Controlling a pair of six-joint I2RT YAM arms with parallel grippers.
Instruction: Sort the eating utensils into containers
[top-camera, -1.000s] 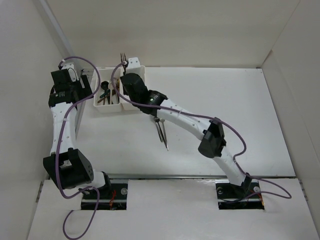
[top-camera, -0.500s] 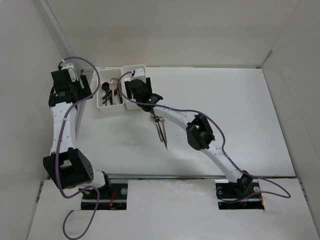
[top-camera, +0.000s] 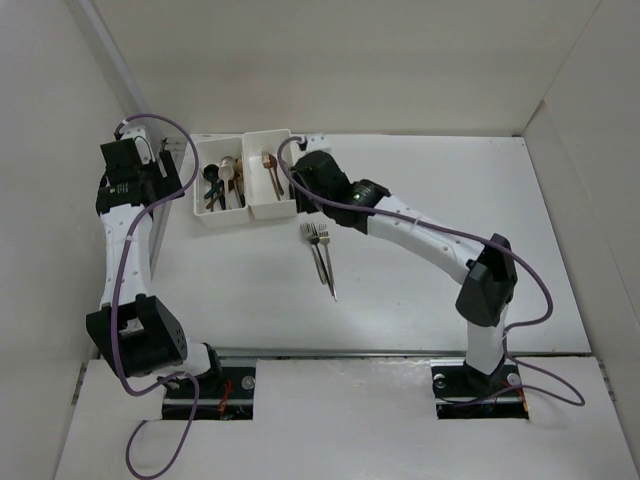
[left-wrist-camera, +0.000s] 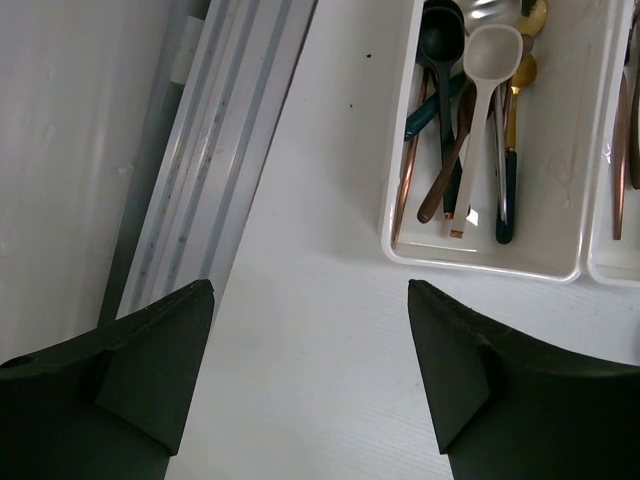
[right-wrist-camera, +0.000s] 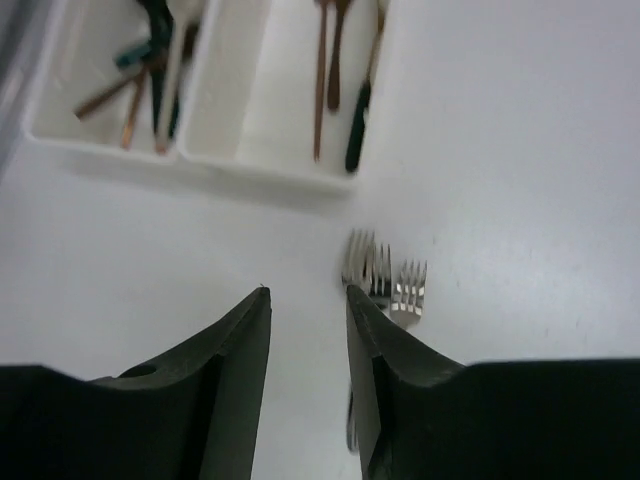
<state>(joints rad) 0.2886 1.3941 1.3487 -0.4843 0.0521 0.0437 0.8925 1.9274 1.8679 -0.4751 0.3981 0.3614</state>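
Table: white and walled in, with both arms reaching from the near edge.

Containers: a joined pair at the far left of the table. The left bin holds a jumble of spoons, one white, one black and some copper-handled. The right bin holds a few long pieces, two copper and one dark-handled.

Forks: three silver ones lie flat on the bare table near the right bin. Their heads are side by side and point toward it, and their handles converge toward the near edge. I cannot tell if they touch.

Right gripper: hangs over the table between the bins and the forks. Its jaws are a little apart with nothing between them.

Left gripper: off to the left of the bins, jaws spread wide and empty.

Handling, as I judge it: the forks look light, rigid and smooth, so likely to slip or pivot in a pinch. Lying flat, they leave little edge to catch. I would pinch across one handle around mid-length and take an outer fork first, as a neighbour could drag along.
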